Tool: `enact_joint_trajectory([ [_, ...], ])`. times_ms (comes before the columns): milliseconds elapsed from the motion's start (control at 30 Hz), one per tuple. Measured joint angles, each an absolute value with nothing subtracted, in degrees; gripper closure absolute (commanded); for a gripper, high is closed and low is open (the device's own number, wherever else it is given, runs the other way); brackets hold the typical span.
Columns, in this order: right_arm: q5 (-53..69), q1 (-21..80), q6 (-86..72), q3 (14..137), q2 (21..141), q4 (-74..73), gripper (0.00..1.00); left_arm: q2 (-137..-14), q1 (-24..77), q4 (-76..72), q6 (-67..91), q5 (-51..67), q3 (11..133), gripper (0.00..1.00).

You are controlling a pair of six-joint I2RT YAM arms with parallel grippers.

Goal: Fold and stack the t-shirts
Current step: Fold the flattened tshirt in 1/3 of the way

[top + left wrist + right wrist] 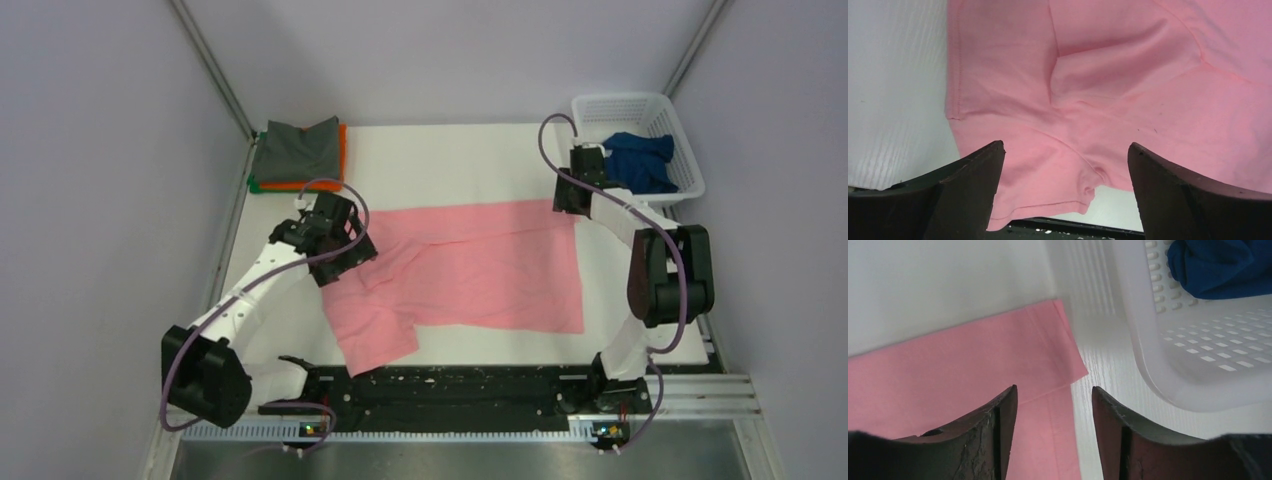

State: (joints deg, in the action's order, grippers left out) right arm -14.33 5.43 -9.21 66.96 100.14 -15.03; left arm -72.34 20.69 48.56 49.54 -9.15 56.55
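Five t-shirts, two grippers, one basket.
Far left, a dark grey t-shirt [297, 148] tops a stack; the orange t-shirt [341, 160] and green t-shirt [256, 185] beneath show only edges. The left gripper [1065, 150], jaws spread and empty, hovers over the rumpled left side of the pink t-shirt [480, 265], mid-table. The right gripper [1054, 392], likewise released, hangs above its far right corner, beside the white basket [620, 103] holding the bunched navy t-shirt [640, 160].

green t-shirt [254, 186] mostly hidden, navy t-shirt [1220, 265] in basket
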Motion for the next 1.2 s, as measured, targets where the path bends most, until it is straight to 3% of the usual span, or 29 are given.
enact_joint_trajectory([
  [133,-13.6,5.4,-10.3,65.8,97.4,-16.4,0.13,-69.5,20.8,47.6,46.1,-7.8,57.1,0.01],
  [200,-11.3,5.4,-10.9,65.7,95.8,-16.1,0.12,-69.9,20.7,45.4,45.1,-7.7,57.3,0.01],
  [433,-4.8,5.4,-11.6,65.6,94.7,-14.5,0.12,-84.3,18.7,40.8,44.0,-9.4,64.7,0.05],
  [767,-9.0,5.1,-14.6,65.6,98.2,-14.5,0.14,-94.5,13.5,36.1,43.3,-5.9,64.7,0.32],
  [1200,-9.1,0.1,-22.0,65.7,102.7,-15.6,0.27,-92.7,14.0,37.8,43.3,3.6,56.8,0.31],
])
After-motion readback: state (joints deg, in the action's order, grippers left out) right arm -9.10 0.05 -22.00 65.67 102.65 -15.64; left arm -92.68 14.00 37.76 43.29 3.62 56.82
